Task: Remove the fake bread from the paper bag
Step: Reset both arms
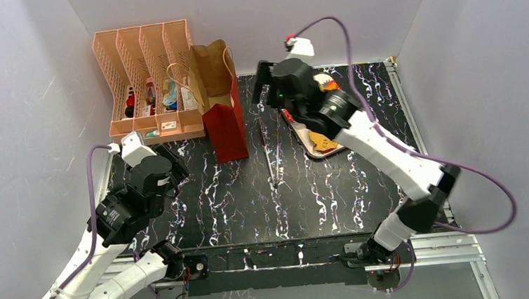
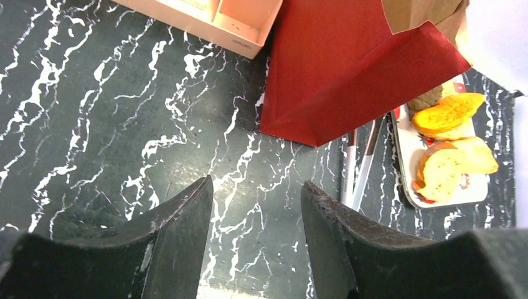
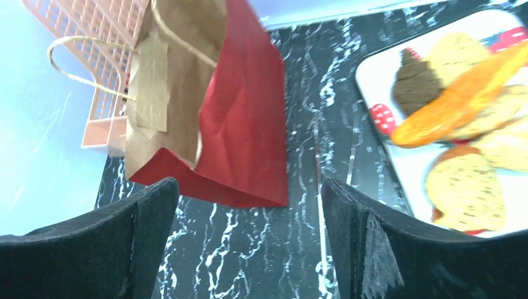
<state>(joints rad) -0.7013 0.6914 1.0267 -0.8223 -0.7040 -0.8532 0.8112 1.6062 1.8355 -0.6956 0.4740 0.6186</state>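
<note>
Right arm (image 1: 388, 148) was stretched from its base diagonally over the white rectangular tray (image 3: 405, 165), wrist past the tray's far-left corner. Right gripper (image 1: 266, 86) pointed at the glossy red paper bag with kraft-brown lining (image 1: 224, 120); jaws spread wide, nothing between them.

Left arm (image 1: 105, 231) was folded at the near-left, forearm angled up. Left gripper (image 2: 255, 212) hung well above the black white-veined tabletop (image 2: 93, 124), short of the bag's base – fingers (image 2: 180, 237) parted, empty.

Bag stood upright, mouth open, tan cord handles (image 3: 81, 59) loose, just beside the peach slotted plastic organiser (image 1: 147, 73).

Fake bread lay on the tray, well right of the bag: a dark brown swirl (image 3: 414, 81), a long orange piece (image 3: 461, 99), golden-tan rounds (image 3: 467, 190). Couldn't tell whether anything was inside the bag. Two thin sticks (image 2: 358, 168) lay between bag and tray.
</note>
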